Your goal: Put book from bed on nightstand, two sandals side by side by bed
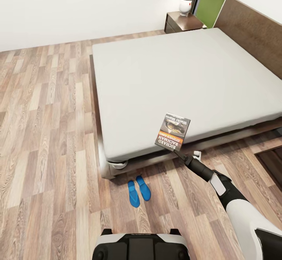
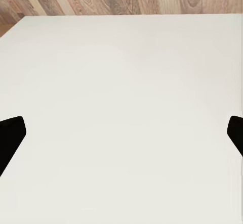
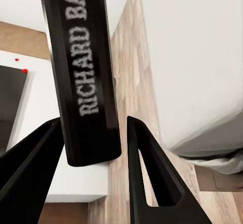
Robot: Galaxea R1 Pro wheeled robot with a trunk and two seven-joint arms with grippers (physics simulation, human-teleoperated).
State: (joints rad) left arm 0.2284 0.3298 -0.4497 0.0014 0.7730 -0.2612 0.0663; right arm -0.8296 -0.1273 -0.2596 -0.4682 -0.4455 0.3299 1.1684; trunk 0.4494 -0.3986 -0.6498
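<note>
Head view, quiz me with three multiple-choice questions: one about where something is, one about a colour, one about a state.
1. Where are the two sandals?
A. on the mattress
B. on the floor near the bed's corner
C. on the nightstand

2. What colour are the sandals?
A. red
B. blue
C. white

3. What is the right gripper doing?
A. holding the book
B. open and empty
C. holding a sandal

Answers:
1 B: the two sandals lie together on the wood floor by the bed.
2 B: both are bright blue.
3 A: the right gripper clamps the book at its lower edge.
</note>
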